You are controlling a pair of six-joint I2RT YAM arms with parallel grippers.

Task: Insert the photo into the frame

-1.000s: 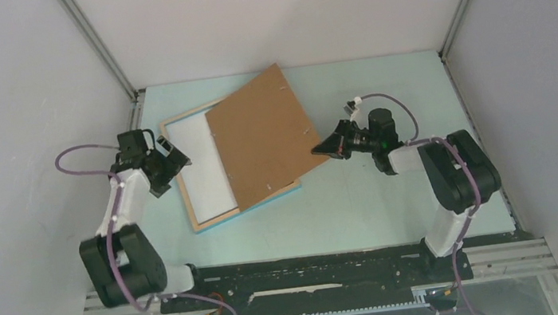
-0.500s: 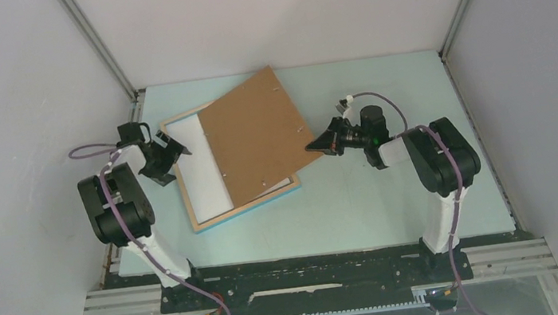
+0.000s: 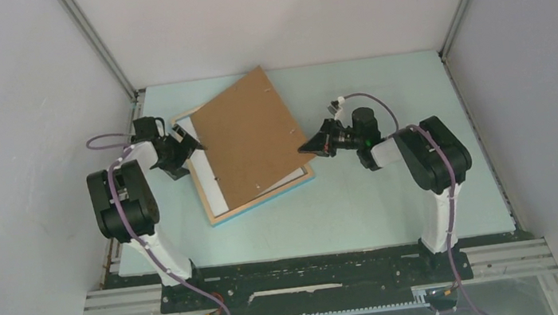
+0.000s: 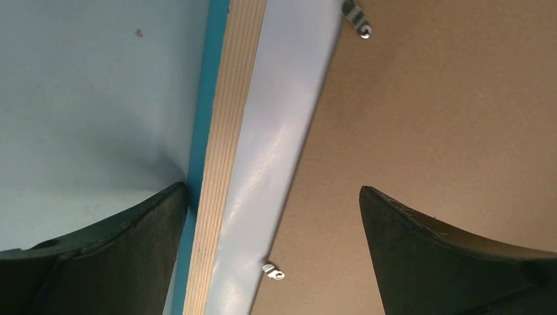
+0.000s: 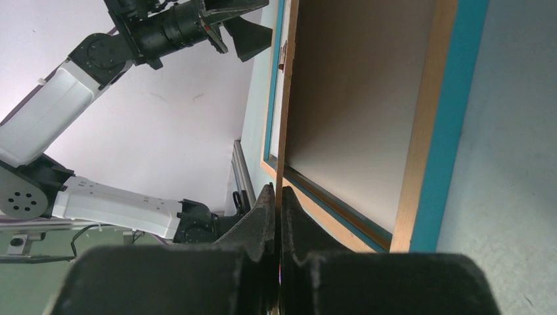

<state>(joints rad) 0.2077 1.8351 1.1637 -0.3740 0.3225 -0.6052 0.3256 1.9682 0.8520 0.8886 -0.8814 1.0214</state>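
The frame point(image 3: 265, 197) lies face down on the table, light wood up and its teal edge point(image 4: 200, 131) showing. In it lies the photo point(image 3: 209, 180), only a white strip point(image 4: 282, 131) of its back visible. A brown backing board point(image 3: 250, 141) covers the rest. My right gripper point(image 3: 305, 148) is shut on the board's right edge point(image 5: 281, 164) and holds that edge above the frame's rail point(image 5: 446, 118). My left gripper point(image 3: 192, 142) stands open over the frame's left rail, one finger point(image 4: 111, 249) outside the frame and the other over the board.
Small metal tabs point(image 4: 358, 26) point(image 4: 272, 270) sit along the board's left edge. Grey cell walls and corner posts point(image 3: 131, 87) close in the pale green table point(image 3: 378, 209). The left arm point(image 5: 177, 26) shows across the frame in the right wrist view.
The board has slid left over the white sheet, leaving a narrower strip. The frame has shifted right and turned. My left gripper has come to the frame's left rail.
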